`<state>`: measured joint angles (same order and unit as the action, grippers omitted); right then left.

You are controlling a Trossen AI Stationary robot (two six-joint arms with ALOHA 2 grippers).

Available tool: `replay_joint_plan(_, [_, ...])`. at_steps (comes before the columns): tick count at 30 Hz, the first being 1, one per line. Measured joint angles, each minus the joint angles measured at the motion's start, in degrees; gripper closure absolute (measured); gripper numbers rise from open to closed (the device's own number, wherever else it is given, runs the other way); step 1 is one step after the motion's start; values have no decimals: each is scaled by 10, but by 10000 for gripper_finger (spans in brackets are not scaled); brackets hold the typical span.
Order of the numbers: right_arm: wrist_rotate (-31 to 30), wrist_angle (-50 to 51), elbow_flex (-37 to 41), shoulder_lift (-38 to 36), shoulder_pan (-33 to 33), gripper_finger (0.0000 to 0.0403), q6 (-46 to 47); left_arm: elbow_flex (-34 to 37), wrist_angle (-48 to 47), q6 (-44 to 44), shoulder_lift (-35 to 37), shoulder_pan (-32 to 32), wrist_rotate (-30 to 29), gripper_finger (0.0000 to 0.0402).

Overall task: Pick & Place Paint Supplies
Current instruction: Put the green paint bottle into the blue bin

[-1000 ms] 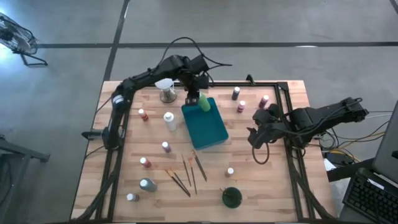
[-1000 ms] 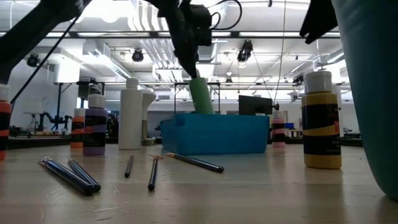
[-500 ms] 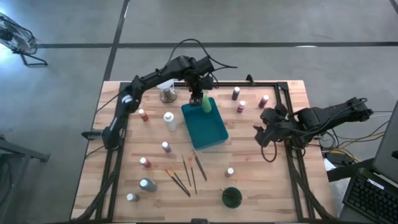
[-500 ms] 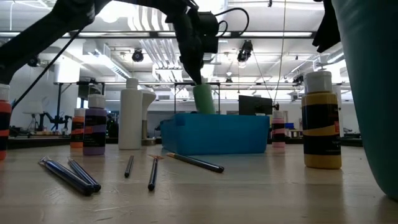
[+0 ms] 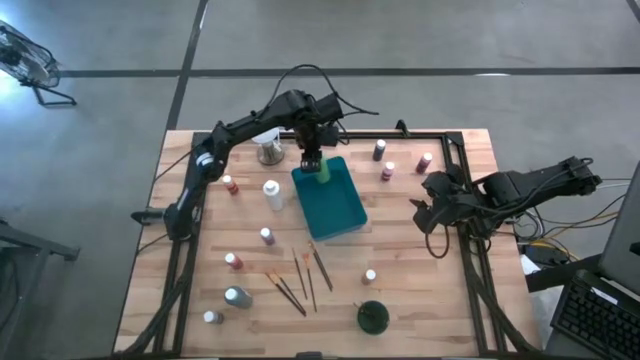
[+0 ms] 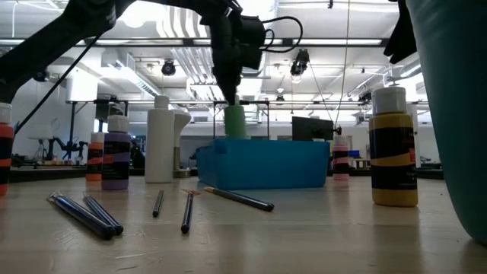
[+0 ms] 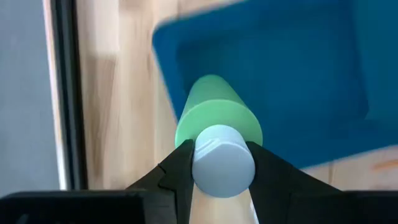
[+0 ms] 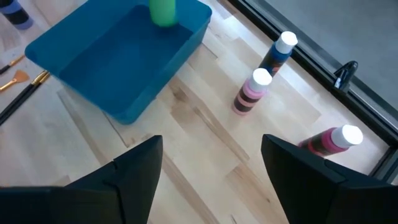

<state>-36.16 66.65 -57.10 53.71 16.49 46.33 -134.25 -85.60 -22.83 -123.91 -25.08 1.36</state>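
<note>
You had the left gripper [image 5: 313, 160] pinching 1 green bottle [image 5: 321, 172] by its cap over the teal tray's [image 5: 335, 205] far corner; right gripper [image 5: 428, 205] spread wide near the bench's right edge.

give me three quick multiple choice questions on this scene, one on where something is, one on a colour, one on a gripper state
1. Where is the green bottle?
A. lying among the brushes
B. over the far end of the teal tray, held by the left gripper
C. beside the right gripper

2. What colour is the held bottle's cap?
A. white
B. red
C. black

3. How does the right gripper stand?
A. shut on a brush
B. shut on a bottle
C. open, holding nothing

Answers:
1. B: the high view shows the bottle under the left gripper at the tray's far end.
2. A: the left wrist view shows a white cap between the fingers.
3. C: the right wrist view shows its fingers wide apart over bare table.
</note>
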Motion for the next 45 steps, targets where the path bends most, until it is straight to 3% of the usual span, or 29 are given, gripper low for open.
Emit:
replay_joint_plan(9, [0,0,0,0,0,151,-1,11,-35,39,20,0,-4,277])
replay_joint_plan(21, [0,-1,0,0,0,124,2,97,-42,40,42,4,-11,277])
replay_joint_plan(32, [0,0,0,0,0,135,2,224,74,28,137,8,-14,277])
replay_joint_plan(45, [0,-1,0,0,0,155,4,278,95,13,143,8,-14,277])
